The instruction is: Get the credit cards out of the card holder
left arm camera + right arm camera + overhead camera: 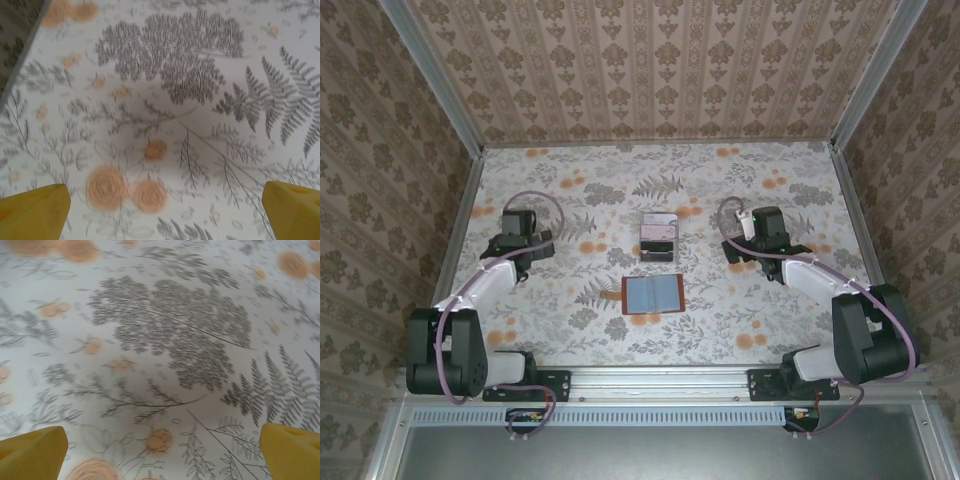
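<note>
Both the left gripper (523,238) and the right gripper (758,240) hang wide open, well apart on either side of the open card holder (651,294), the credit cards (659,237) in a clear tray (643,245) just beyond it.

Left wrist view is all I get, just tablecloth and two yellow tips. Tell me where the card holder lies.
Observer: The card holder lies open and flat mid-table, right of the left pincer.
Operator: Report the cards.
Observer: White-and-pink and black credit cards sit in a clear tray just beyond the holder.
Operator: Give me the right pincer.
Observer: The right pincer hangs open, right of the tray, holding nothing.
</note>
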Action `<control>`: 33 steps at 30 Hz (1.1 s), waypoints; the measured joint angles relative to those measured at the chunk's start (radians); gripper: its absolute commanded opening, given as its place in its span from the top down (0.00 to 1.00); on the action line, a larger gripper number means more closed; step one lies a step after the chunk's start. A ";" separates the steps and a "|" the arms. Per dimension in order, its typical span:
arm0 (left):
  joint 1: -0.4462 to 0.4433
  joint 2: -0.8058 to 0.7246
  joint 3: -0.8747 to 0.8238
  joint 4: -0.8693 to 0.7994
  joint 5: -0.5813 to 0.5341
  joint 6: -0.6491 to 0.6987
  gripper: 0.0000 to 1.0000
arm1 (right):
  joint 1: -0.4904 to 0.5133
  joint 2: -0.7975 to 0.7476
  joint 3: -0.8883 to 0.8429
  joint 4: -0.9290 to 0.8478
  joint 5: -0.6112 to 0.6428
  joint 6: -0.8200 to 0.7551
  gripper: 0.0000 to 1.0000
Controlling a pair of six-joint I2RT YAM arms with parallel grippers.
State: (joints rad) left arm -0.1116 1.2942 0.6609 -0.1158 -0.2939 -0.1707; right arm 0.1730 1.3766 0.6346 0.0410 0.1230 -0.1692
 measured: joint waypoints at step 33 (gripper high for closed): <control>0.092 0.247 -0.258 0.929 0.239 0.202 0.00 | -0.113 0.111 -0.229 0.728 0.004 0.152 0.00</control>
State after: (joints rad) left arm -0.0196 1.5410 0.4026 0.8131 -0.0551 0.0311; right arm 0.0601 1.4872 0.4057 0.7692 0.1272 -0.0170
